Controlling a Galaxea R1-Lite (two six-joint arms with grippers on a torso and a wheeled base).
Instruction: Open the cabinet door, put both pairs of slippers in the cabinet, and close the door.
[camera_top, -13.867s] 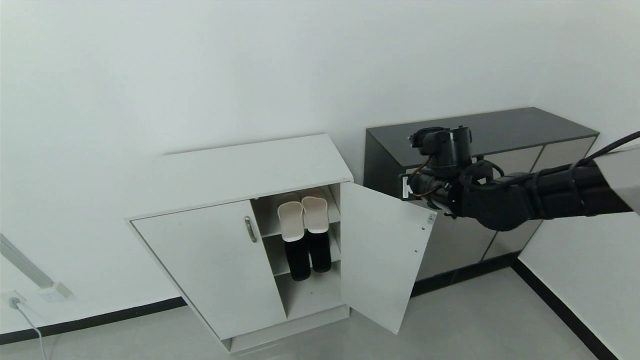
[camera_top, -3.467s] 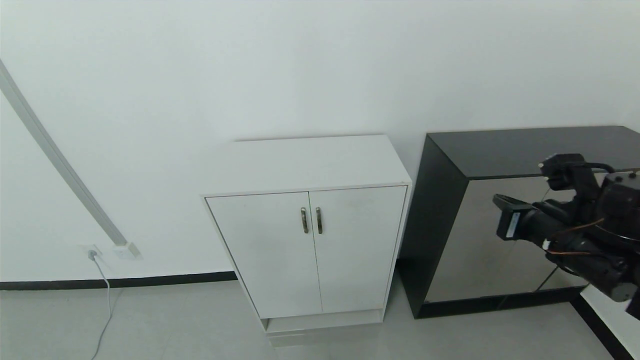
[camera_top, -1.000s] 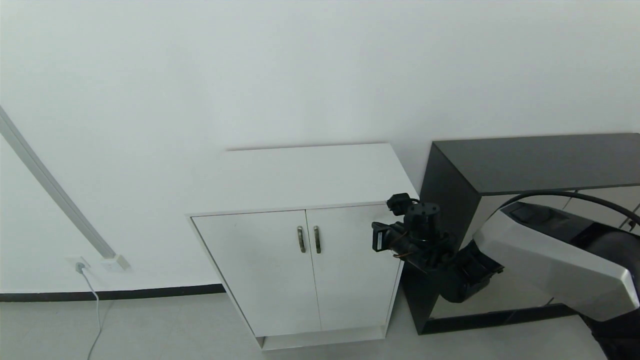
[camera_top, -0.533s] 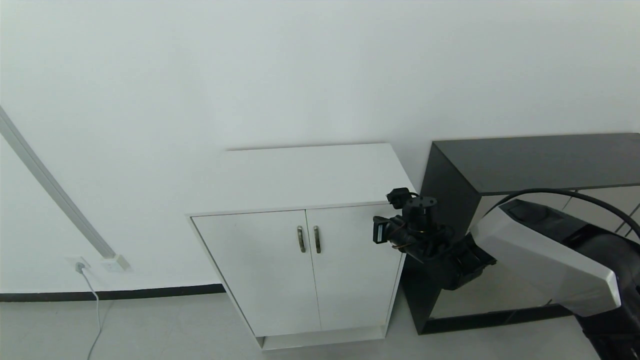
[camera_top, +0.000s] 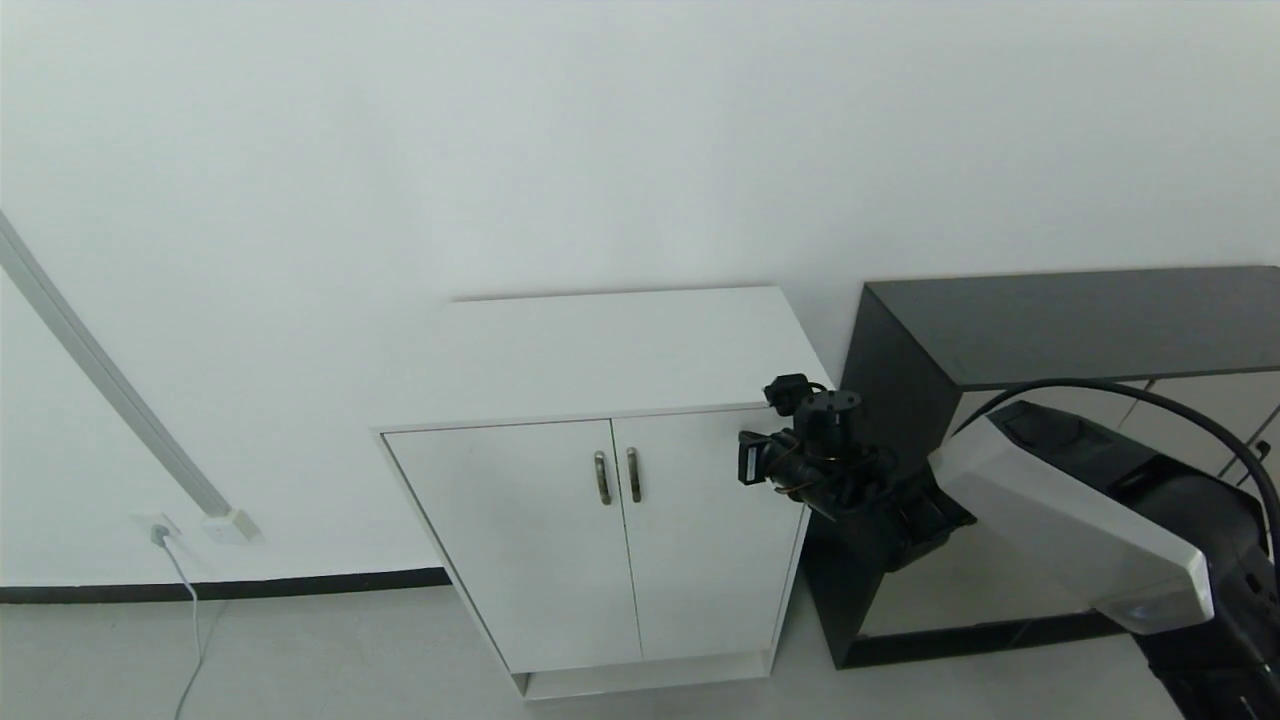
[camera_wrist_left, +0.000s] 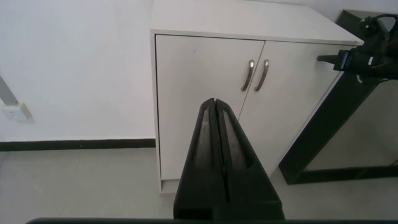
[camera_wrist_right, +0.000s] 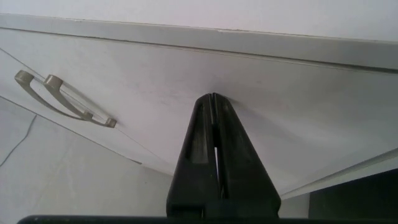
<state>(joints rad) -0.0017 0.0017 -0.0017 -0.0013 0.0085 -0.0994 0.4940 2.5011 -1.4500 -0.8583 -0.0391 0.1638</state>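
While its two fingers lie pressed flat together and hold nothing, the left gripper (camera_wrist_left: 214, 101) hangs well back from the cabinet (camera_top: 600, 350), pointing at its front. Farther forward, the right gripper (camera_wrist_right: 214, 96) is likewise pinched narrow and empty. Its tips sit at the face of the right door (camera_top: 705, 530), close under the cabinet's top edge and toward the hinge side. Whether they actually press on the panel I cannot tell. Both that door and the left door (camera_top: 510, 540) are closed flush, and their two metal handles (camera_top: 617, 477) stand upright side by side at the centre seam. The white cabinet stands on the grey floor (camera_top: 350, 660) with its back to the wall (camera_top: 600, 150). Just beside it on the robot's right stands a dark sideboard (camera_top: 1060, 320) with mirrored fronts. Away to the left, a socket (camera_top: 155, 528) sits low on the wall, with a cable (camera_top: 190, 630) hanging from it to the floor.
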